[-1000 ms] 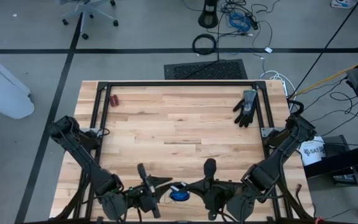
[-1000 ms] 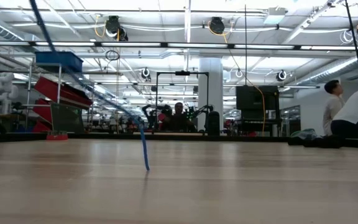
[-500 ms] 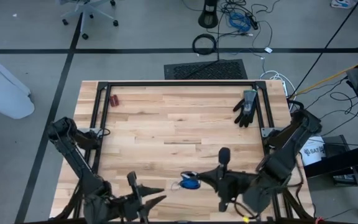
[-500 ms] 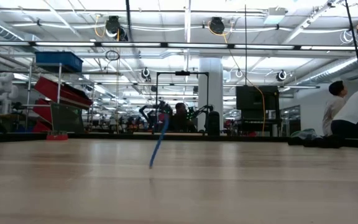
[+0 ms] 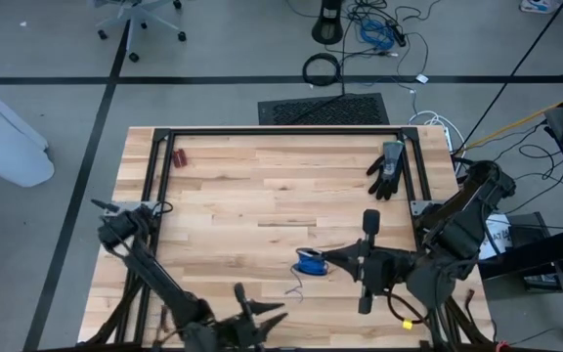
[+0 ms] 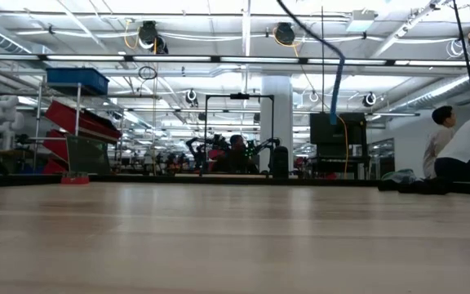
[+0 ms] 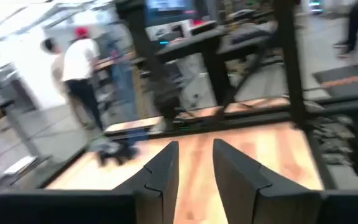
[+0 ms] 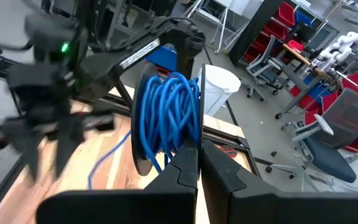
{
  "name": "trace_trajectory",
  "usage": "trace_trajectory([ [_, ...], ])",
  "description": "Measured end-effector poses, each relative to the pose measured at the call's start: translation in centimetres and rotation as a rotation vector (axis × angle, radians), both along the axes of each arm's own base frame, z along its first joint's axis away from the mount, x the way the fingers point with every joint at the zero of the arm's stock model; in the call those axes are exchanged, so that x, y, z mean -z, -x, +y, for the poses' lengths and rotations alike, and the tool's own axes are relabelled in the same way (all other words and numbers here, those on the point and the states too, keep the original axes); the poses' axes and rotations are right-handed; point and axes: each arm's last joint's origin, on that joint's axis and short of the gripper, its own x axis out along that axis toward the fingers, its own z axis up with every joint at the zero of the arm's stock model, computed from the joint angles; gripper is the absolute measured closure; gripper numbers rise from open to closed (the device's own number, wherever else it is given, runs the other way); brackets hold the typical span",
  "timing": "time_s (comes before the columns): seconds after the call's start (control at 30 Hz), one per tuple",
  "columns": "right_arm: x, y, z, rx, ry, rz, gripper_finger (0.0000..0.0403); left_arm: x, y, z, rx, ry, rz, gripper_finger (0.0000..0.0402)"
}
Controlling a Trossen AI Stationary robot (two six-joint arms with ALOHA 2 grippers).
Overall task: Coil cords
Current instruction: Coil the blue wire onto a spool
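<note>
Right tool (image 5: 325, 260) is clamped shut on the reel of thin bright-blue cable, holding it off the light wooden slatted worktop (image 5: 262, 196). In the right wrist view the bundle (image 8: 166, 118) sits directly at the fingertips, loops wound on a dark-sided reel, its side plate pinched between the two dark fingers (image 8: 185, 174). One loose tail (image 5: 294, 289) hangs off the coil and trails down towards the worktop, on the side facing the left arm; in the low view a strand (image 6: 334, 82) hangs high above the surface, so most of the cable is airborne. Right arm reaches in from the worktop's near right corner, forearm roughly level, tool pointing across towards the left arm. Left tool (image 5: 257, 321) is well apart from the coil at the near edge, fingers (image 7: 160, 177) parted and holding nothing, aimed across bare wood. Key relation: the dangling tail lies between the two tools, nearer the right one; the left is the free one, so my read is it must come towards the coil to catch the tail and wrap it in. Risk: the edge pinch lets the reel slip.
</note>
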Motion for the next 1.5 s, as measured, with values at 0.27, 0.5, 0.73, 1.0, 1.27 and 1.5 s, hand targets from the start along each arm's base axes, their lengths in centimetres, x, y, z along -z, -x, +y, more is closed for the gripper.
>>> trace_trajectory([
  [0.27, 0.5, 0.2, -0.2, 0.015, -0.013, 0.034, 0.0403, 2.7, -2.8, -0.7, 0.021, 0.045, -0.049, 0.023],
  [0.5, 0.6, 0.3, -0.2, 0.021, -0.029, 0.044, 0.0403, 1.6, -3.7, -1.5, -0.031, 0.016, -0.056, 0.021],
  [0.73, 0.6, 0.4, -0.1, 0.019, -0.036, 0.042, 0.0403, 1.0, -3.7, -1.8, -0.035, 0.029, -0.065, 0.021],
  [1.0, 0.6, 0.4, -0.1, 0.039, -0.031, 0.033, 0.0403, 1.0, -3.6, -1.5, -0.149, 0.014, -0.037, 0.021],
  [1.27, 0.6, 0.4, -0.1, 0.041, -0.037, 0.032, 0.0403, 1.3, -4.1, -1.0, -0.174, -0.002, -0.022, 0.021],
  [1.5, 0.6, 0.4, -0.1, 0.037, -0.042, 0.033, 0.0403, 1.3, -4.2, -0.6, -0.26, 0.0, -0.008, 0.021],
])
